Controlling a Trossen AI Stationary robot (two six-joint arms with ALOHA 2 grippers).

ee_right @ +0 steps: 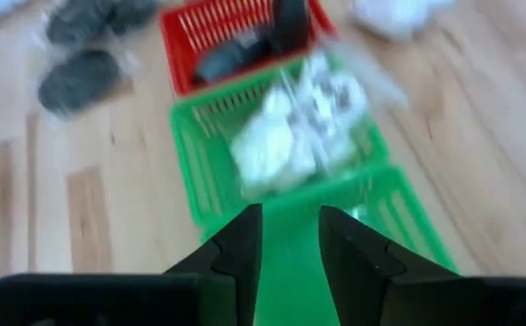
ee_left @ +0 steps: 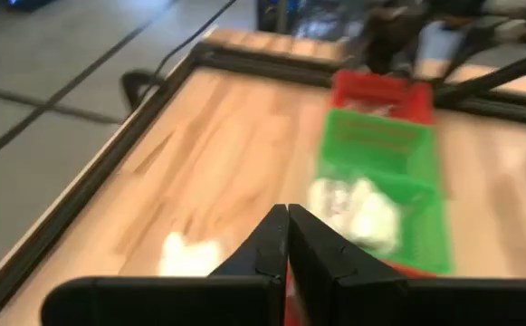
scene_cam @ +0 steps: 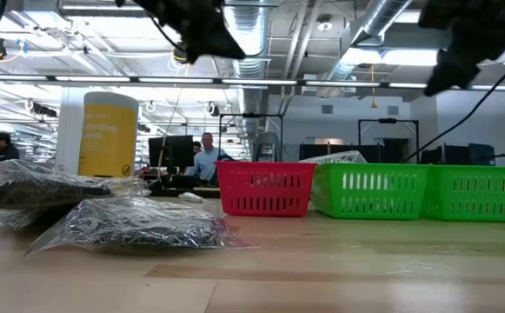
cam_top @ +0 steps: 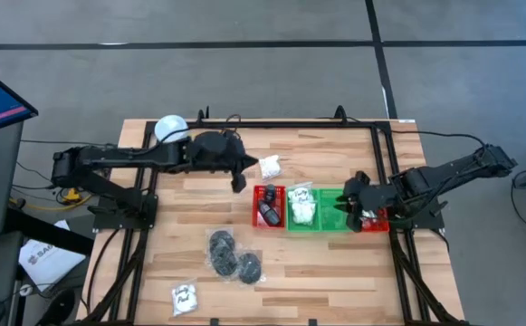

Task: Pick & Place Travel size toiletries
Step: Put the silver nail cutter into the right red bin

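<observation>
Left tool (cam_top: pixel 238 184): fingers pressed together, nothing between them; it hangs above the tabletop (cam_top: pixel 190 235) at about 10 o'clock from the red tray (cam_top: pixel 269 206).

Right tool (cam_top: pixel 351 210): fingers (ee_right: pixel 235 249) parted with a gap, nothing held; it is over the empty green tray (cam_top: pixel 332 210).

Toiletries:
- White sachets (cam_top: pixel 301 208) lie in the other green tray (cam_top: pixel 302 224).
- Dark items (cam_top: pixel 268 214) lie in the red tray.
- One white sachet (cam_top: pixel 270 166) lies on the tabletop at 12 o'clock from the red tray.
- Clear bags of black pieces (cam_top: pixel 234 255) lie at 7 o'clock from the trays.
- Another white sachet (cam_top: pixel 184 297) lies at 7 o'clock from those bags.
</observation>
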